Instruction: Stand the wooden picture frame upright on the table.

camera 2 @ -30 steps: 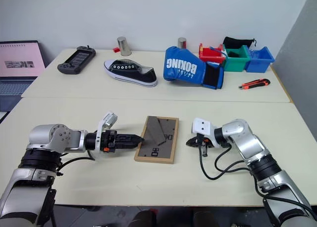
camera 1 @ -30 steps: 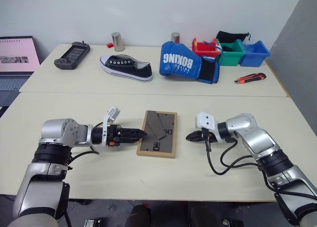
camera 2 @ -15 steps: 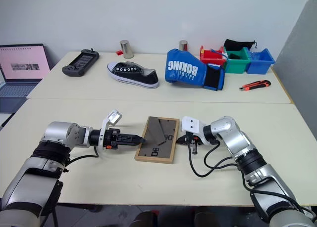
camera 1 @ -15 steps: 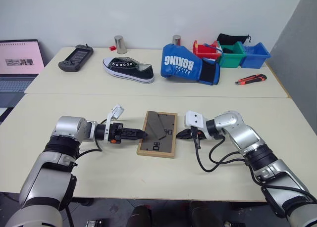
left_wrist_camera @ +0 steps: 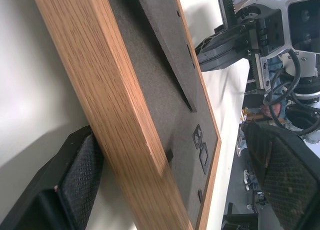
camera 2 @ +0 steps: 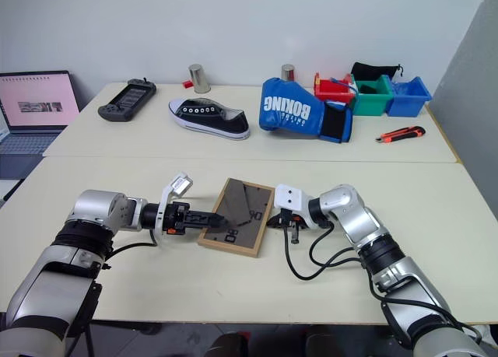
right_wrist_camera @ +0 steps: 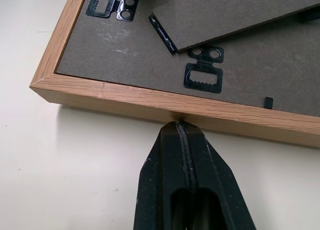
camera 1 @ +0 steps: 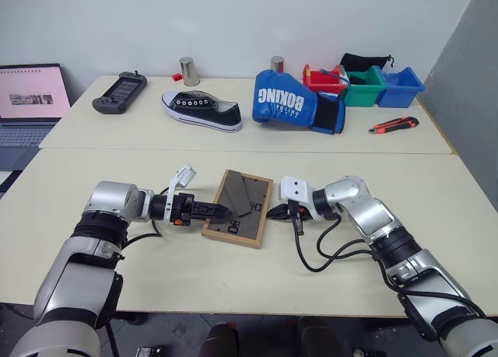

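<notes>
Cream table [camera 1: 233,287], clutter along far panel. Wooden picture frame [camera 1: 238,207] lies face down on near panel btwn both grippers, prop leg up, not yet stood. Left gripper [camera 1: 215,211] spread wide, straddling frame's left edge. Right gripper [camera 1: 272,211] clenched empty, tip pressed against frame's right edge. Lifting & propping still to do.

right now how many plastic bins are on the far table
3, in a row at its far right corner: a red bin, then a green bin, then a blue bin at the right end. The boxing glove partly hides the red one.
</notes>
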`<control>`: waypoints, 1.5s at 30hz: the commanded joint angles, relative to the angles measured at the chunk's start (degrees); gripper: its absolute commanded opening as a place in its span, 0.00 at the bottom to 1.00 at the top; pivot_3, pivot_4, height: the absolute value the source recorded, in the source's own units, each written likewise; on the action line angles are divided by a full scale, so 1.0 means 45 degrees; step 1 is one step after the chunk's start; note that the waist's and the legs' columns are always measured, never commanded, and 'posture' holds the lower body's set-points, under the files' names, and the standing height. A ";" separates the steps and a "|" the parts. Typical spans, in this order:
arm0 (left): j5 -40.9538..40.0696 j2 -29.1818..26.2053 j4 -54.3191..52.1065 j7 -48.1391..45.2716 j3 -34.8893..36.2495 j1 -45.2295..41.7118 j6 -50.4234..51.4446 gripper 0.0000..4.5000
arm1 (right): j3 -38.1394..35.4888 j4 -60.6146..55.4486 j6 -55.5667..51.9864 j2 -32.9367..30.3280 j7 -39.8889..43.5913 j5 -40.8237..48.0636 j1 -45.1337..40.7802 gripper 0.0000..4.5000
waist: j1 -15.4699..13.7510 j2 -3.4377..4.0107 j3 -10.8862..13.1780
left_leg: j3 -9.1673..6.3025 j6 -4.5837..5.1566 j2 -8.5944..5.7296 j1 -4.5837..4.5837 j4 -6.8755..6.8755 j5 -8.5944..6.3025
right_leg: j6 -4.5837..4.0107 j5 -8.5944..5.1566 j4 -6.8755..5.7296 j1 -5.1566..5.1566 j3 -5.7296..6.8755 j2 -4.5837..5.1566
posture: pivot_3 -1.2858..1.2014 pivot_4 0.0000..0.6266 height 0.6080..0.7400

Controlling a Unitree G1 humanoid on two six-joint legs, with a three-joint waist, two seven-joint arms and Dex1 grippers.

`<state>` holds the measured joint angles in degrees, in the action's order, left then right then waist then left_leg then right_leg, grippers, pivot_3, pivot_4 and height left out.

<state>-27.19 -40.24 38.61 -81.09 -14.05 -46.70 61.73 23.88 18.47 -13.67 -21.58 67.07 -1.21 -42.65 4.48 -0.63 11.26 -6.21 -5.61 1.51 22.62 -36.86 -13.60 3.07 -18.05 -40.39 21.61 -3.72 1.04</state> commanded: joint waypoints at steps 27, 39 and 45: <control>0.0730 0.0229 -0.0728 0.0114 -0.0210 0.1147 -0.0218 0.59 | -0.0037 0.2877 0.2627 0.1278 -0.1680 -0.1094 -0.1461 0.00 | 0.0060 0.0021 -0.0023 | -0.0011 0.0001 0.0003 -0.0016 0.0045 -0.0001 | 0.0000 0.0000 0.0089 -0.0040 0.0010 0.0000 | 0.52 0.24 1.00; 0.0711 0.0264 -0.1063 0.0139 -0.0022 0.1318 0.0007 0.32 | -0.0303 0.3470 0.2762 0.1952 -0.2252 -0.0996 -0.1984 0.00 | 0.0061 0.0021 -0.0024 | -0.0013 0.0001 0.0003 -0.0019 0.0050 0.0000 | 0.0000 0.0001 0.0086 -0.0041 0.0011 0.0000 | 0.52 0.24 1.00; 0.0758 0.0421 -0.0951 0.0494 0.0261 0.1265 0.0031 0.29 | -0.0402 0.3385 0.2713 0.1973 -0.2281 -0.0936 -0.2077 0.00 | 0.0058 0.0021 -0.0024 | -0.0017 0.0001 0.0003 -0.0018 0.0049 0.0000 | 0.0000 0.0001 0.0086 -0.0042 0.0014 0.0000 | 0.52 0.24 1.00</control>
<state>-27.20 -39.28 33.56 -83.91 -10.88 -42.08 62.38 23.61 36.36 -2.71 -13.38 56.85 -6.05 -50.15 4.74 -0.54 11.16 -6.29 -5.60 1.53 22.55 -36.65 -13.60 3.07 -18.04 -40.00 21.42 -3.65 1.04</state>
